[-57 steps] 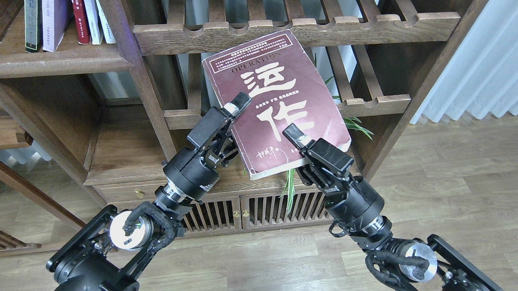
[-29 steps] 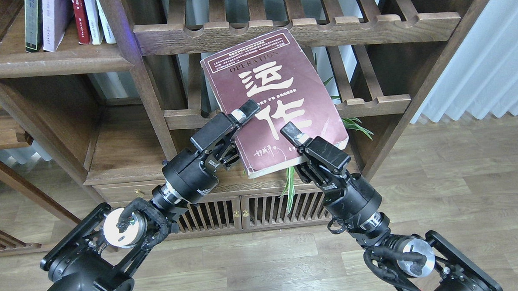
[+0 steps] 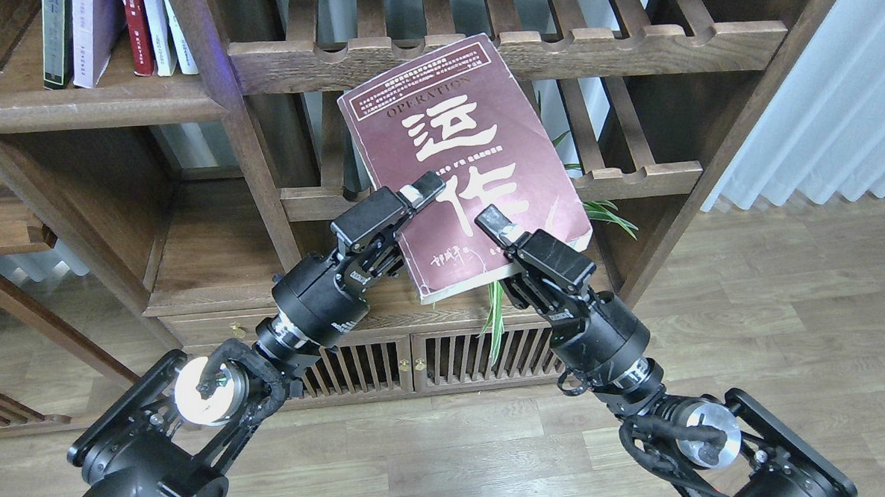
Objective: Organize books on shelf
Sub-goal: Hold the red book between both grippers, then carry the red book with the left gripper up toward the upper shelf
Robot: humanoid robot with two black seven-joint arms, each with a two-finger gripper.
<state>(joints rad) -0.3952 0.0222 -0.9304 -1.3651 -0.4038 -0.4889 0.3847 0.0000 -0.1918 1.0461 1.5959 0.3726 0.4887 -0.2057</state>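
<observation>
A large maroon book [image 3: 474, 113] with big white Chinese characters is held tilted in mid-air in front of the slatted racks. My left gripper [image 3: 414, 205] clamps its lower left edge, one finger lying on the cover. My right gripper [image 3: 498, 238] clamps its bottom edge, one finger on the cover. The solid dark-brown shelf [image 3: 93, 110] is at the upper left. On it stand a grey-black book [image 3: 55, 41], a pale lavender-white paperback [image 3: 93, 36] and a few thinner books [image 3: 156, 29].
Two slatted racks with scalloped front rails, an upper one [image 3: 628, 46] and a lower one [image 3: 634, 179], stand behind the book. A green plant [image 3: 496, 317] hangs below it. A low cabinet with slatted doors [image 3: 388, 367] is underneath. A white curtain [image 3: 839, 97] hangs at right, above the wooden floor.
The maroon book has risen and shifted slightly left. My left gripper's finger has slid rightwards further onto the cover. My right gripper has barely moved.
</observation>
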